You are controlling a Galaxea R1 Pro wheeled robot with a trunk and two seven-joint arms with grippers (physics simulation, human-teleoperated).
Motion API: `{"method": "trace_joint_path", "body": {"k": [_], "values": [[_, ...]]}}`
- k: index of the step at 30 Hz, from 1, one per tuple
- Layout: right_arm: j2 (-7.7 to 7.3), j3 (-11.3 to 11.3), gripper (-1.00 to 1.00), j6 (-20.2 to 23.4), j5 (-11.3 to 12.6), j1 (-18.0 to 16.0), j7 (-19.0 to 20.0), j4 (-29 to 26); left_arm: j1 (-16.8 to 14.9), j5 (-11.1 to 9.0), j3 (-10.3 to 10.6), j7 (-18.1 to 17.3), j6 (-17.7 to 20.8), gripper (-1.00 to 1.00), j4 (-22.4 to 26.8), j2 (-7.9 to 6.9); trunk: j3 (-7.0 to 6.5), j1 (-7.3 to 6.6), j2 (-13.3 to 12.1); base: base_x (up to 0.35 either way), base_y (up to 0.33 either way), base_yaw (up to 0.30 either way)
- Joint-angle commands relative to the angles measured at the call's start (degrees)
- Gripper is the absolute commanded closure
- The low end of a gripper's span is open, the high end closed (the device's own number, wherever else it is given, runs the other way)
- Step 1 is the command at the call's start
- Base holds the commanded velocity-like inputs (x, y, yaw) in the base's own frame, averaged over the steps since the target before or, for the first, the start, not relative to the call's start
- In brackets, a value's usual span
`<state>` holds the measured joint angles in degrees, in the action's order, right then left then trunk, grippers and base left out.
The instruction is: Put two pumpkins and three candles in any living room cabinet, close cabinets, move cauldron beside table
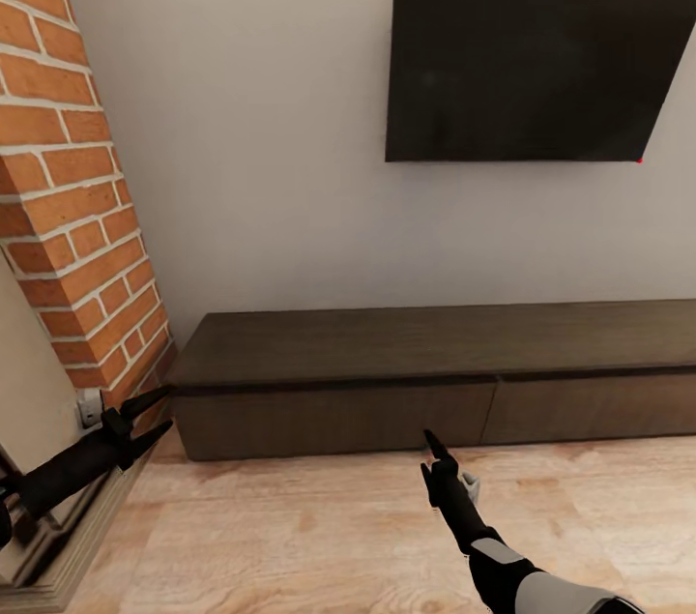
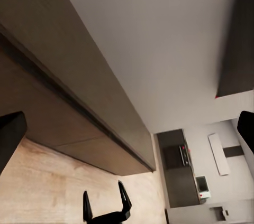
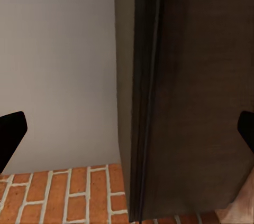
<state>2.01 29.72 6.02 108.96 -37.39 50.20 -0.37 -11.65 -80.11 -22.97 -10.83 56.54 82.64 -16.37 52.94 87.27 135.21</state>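
Cabinet Faced, Both Claws Empty

Cabinet (image 1: 435,382) lay low against the grey wall, running from the head view's 8 o'clock to 4 o'clock, its two handle-less drawer fronts flush and shut beneath the dark top. A television (image 1: 527,61) hung on the wall at 1 o'clock above it, and a brick column (image 1: 77,198) rose at 9 o'clock beside the unit's near end. No pumpkins, candles or cauldron could be seen from here.

The left claw (image 1: 153,413) hovered at 8 o'clock by the brick base, its fingers spread wide and holding nothing. The right claw (image 1: 435,448) pointed at the seam area of the drawer fronts from 6 o'clock, just short of the wood; both wrist views showed its fingers well apart and empty. That aim probably suited opening a drawer: with no handles, a fingertip would need to catch the dark gap under the top edge. The wooden floor (image 1: 319,537) stretched between robot and cabinet.
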Motion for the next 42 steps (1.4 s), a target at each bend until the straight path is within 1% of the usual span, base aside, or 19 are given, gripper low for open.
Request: {"method": "trace_joint_path", "body": {"k": [1,6,24,26,30,33,42], "values": [[0.01,0.2,-1.00,0.6,0.9,0.0,0.2,0.1,0.0,0.5,-0.1,-0.5,0.2,-1.00,0.0,0.01,0.06,0.02,0.0,0.303,0.000,0.000],[0.01,0.2,-1.00,0.3,1.3,0.0,0.2,0.1,0.0,0.5,-0.1,-0.6,0.2,-1.00,-0.1,0.01,0.06,0.02,0.0,0.306,0.000,0.000],[0.01,0.2,-1.00,-0.2,1.3,0.0,-0.4,0.5,0.0,0.4,0.0,-0.6,0.2,-1.00,-0.1,0.02,0.06,0.02,0.0,0.296,-0.040,0.000],[0.01,0.2,-1.00,-0.3,1.3,0.0,-0.5,0.5,0.0,0.2,0.0,-0.6,0.2,-1.00,-0.1,0.02,0.06,0.02,0.0,0.091,-0.028,0.000],[0.01,0.2,-1.00,-0.3,1.3,0.0,-0.5,0.5,0.0,-1.0,0.0,-0.6,0.2,-1.00,0.0,0.02,0.06,0.02,0.0,0.024,-0.007,0.000],[0.01,0.2,-1.00,-0.4,1.3,0.0,-0.5,0.5,0.0,-1.4,-0.1,-0.6,0.2,-1.00,0.0,0.02,0.06,0.02,0.0,0.005,-0.001,0.000],[0.01,0.2,-1.00,-0.5,1.3,0.0,-0.5,0.6,0.0,-1.5,-0.1,-0.7,0.3,-1.00,0.0,-0.03,1.67,2.00,3.6,0.000,0.000,0.000]]}}
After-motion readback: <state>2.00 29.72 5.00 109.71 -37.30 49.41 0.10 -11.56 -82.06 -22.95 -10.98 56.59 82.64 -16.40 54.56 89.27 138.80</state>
